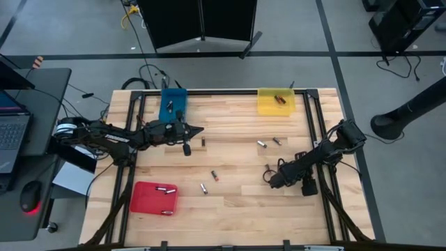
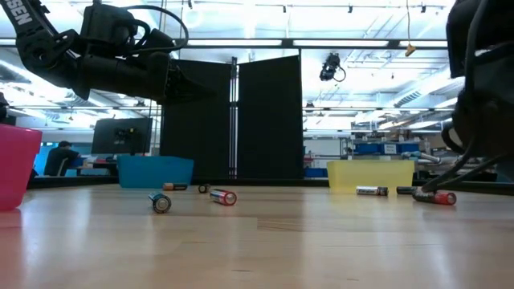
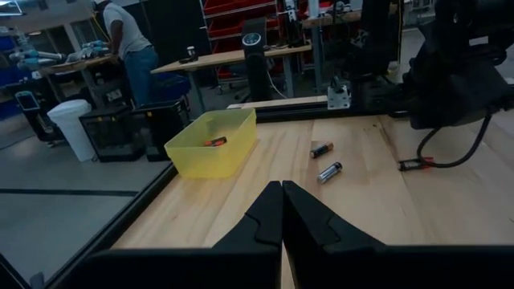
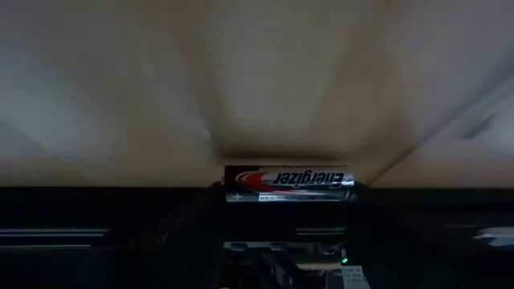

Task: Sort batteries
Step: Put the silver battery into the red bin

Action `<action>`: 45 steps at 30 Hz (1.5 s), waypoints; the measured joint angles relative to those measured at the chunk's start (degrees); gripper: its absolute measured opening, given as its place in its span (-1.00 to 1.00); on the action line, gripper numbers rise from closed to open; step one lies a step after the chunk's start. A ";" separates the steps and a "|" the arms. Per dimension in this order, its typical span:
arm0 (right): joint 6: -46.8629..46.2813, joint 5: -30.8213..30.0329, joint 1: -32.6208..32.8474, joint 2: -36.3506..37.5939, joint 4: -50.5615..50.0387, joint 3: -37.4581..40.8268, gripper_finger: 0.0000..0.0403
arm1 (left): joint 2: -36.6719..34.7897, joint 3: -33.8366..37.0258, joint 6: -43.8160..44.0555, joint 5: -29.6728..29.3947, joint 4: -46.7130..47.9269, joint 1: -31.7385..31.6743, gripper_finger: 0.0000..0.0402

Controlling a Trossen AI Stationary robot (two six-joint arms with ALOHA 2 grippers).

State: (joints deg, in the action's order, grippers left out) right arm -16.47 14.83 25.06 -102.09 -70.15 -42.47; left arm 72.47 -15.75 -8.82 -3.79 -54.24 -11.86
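A battery [image 4: 289, 182] is lying between the right gripper [image 1: 270, 178] fingers, being grasped; lifting toward a tray comes next. Left gripper [image 3: 282, 210] is clenched, empty.

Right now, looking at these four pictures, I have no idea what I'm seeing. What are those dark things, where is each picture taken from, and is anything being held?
The dark things are two robot arms at a wooden table, each ending in a two-finger gripper.

One picture looks straight down on the table, one looks level across its top, and the other two come from cameras on the arms' wrists.

On the table stand a blue tray, a yellow tray and a red tray, each with batteries inside. More loose batteries lie scattered on the wood.

The left gripper hovers near the blue tray, shut and empty. The right gripper is down at the table's right side, its fingers on either side of an Energizer battery, which shows close up in its wrist picture. Whether it is gripped yet, I cannot tell.
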 joint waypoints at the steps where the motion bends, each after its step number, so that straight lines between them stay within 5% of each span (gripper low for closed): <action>1: 0.00 -0.01 0.00 0.00 -0.03 -0.65 0.19 | 0.00 0.00 0.02 -0.02 0.00 0.00 -0.94; 13: -2.27 -0.92 0.07 0.00 -4.90 -9.92 0.19 | 0.00 0.00 0.07 -0.02 -0.04 0.00 -0.94; 24: -4.48 -8.19 0.09 0.05 -10.57 -20.30 0.17 | 0.00 -0.01 2.31 0.26 -0.61 0.00 -0.94; 34: -5.88 -26.28 -2.66 0.07 -11.08 -29.33 0.16 | 0.00 -0.05 10.06 0.42 -3.48 0.00 -0.94; 45: 2.08 -50.74 -10.81 0.07 2.61 -33.41 0.16 | 0.00 -0.09 32.23 5.64 -2.96 -0.15 -0.94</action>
State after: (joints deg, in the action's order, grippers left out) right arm -14.39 -35.91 14.25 -102.02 -67.54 -75.88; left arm 72.47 -15.84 23.41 1.84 -57.20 -12.01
